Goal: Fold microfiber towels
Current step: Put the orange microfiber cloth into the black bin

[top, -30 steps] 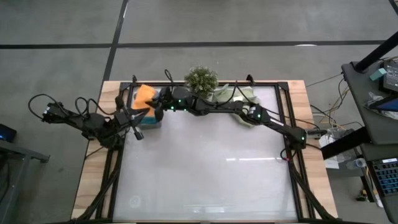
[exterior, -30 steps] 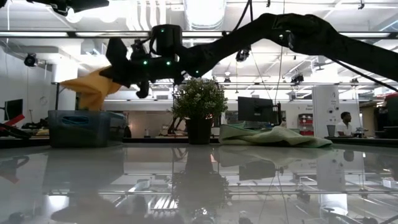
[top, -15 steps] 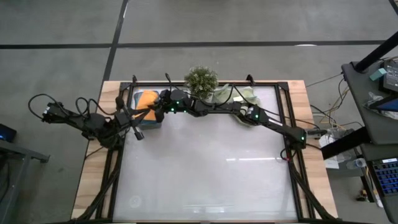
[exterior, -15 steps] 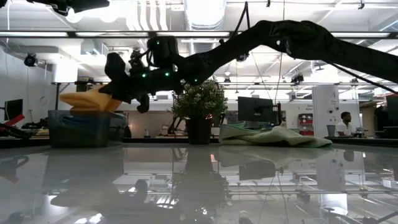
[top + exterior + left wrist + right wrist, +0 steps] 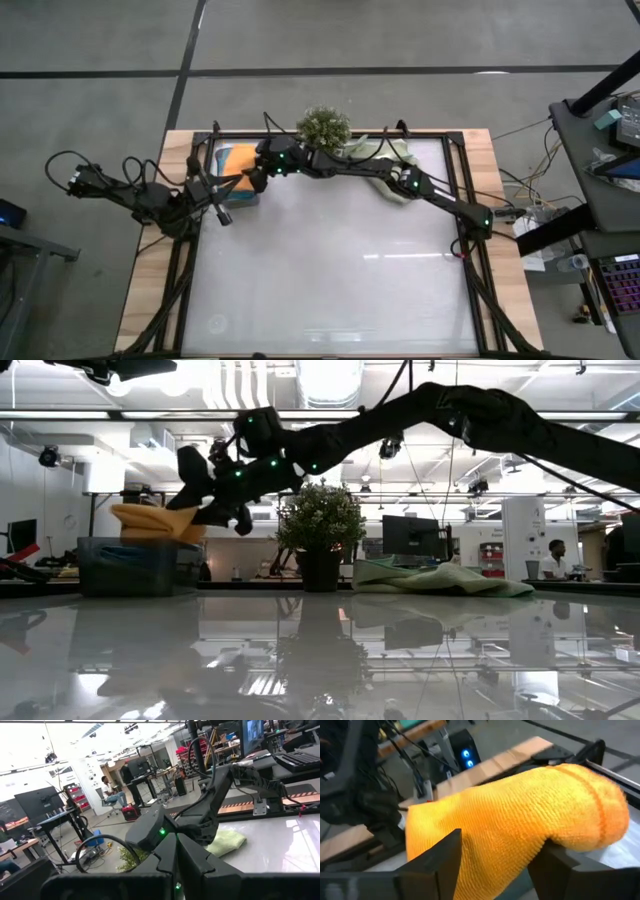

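The right gripper (image 5: 492, 862) stands at the far left of the table, fingers parted around the folded orange towel (image 5: 236, 159), which rests on top of the dark grey tray (image 5: 128, 565), so this one looks just delivered and about to be let go. The left gripper (image 5: 222, 186) waits shut high above the tray. One orange towel shows in the stack, with perhaps others hidden under it, and the sage-green heap (image 5: 435, 578) right of the plant (image 5: 324, 127), two towels or so, remains unfolded.
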